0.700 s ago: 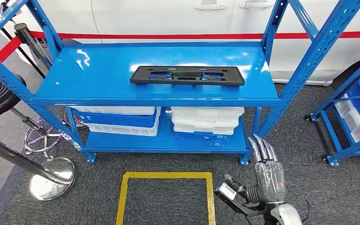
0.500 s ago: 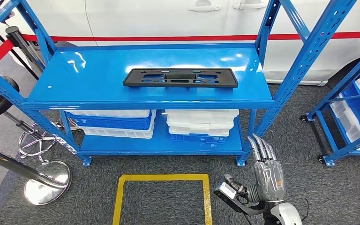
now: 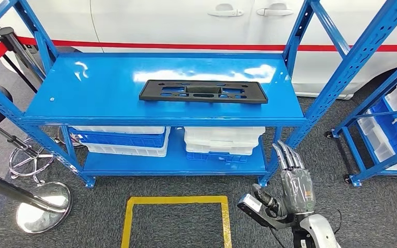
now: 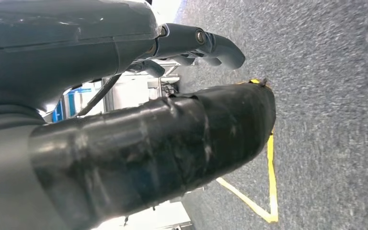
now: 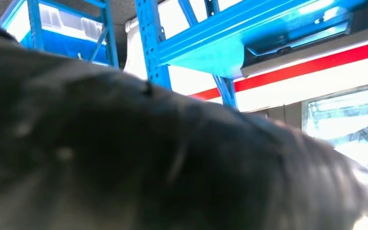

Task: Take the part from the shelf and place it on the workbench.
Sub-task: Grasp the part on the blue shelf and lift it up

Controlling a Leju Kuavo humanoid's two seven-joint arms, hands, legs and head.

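Black slotted plastic part lies flat mid-front on the blue shelf top tier, well apart from the right hand, which hangs below, fingers extended, thumb apart, holding nothing.

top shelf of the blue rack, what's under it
Under the top shelf, the lower shelf holds stacked white and blue bins; their contents are covered.

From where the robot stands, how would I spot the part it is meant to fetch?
Look at the blue shelf in front of the white car. On its top level lies the part, a long flat black plate with cut-out holes. It is the one dark thing there; the bins sit a level lower.
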